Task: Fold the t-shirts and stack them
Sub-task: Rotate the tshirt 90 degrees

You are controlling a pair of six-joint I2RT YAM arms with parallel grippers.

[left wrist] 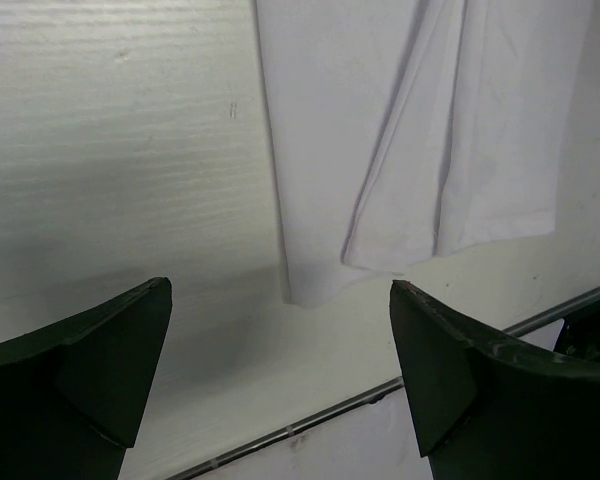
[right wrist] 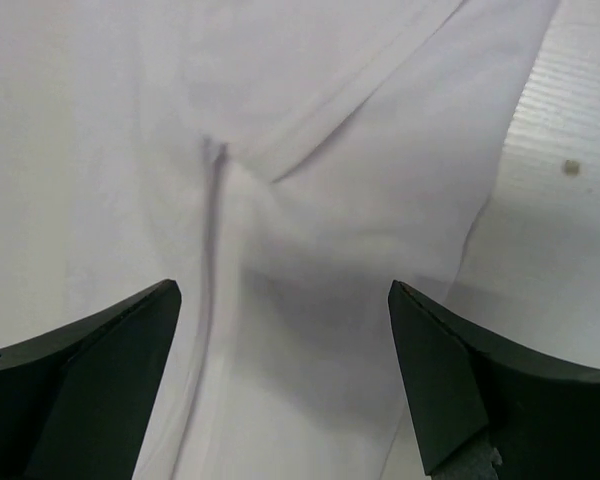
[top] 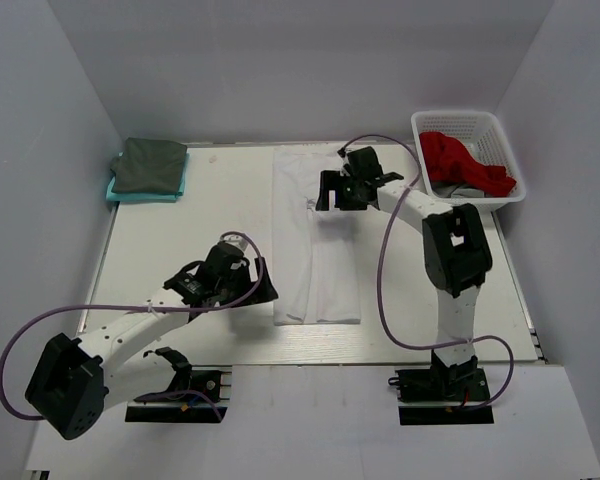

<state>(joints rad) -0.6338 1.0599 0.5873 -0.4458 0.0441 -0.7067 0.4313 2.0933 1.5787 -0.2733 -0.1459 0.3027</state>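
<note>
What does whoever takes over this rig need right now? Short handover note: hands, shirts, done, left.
Left hand: open, empty, by the near left corner of the white t-shirt.
Right hand: open, empty, over that shirt's far half.
White t-shirt: mid-table, a long strip with its sides folded in.
Done: dark grey-green t-shirt lies folded on the teal t-shirt, far left corner.
Left: fold the white one across and stack it; then the red cloth in the basket.

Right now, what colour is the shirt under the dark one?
That shirt is teal; top external view.
</note>
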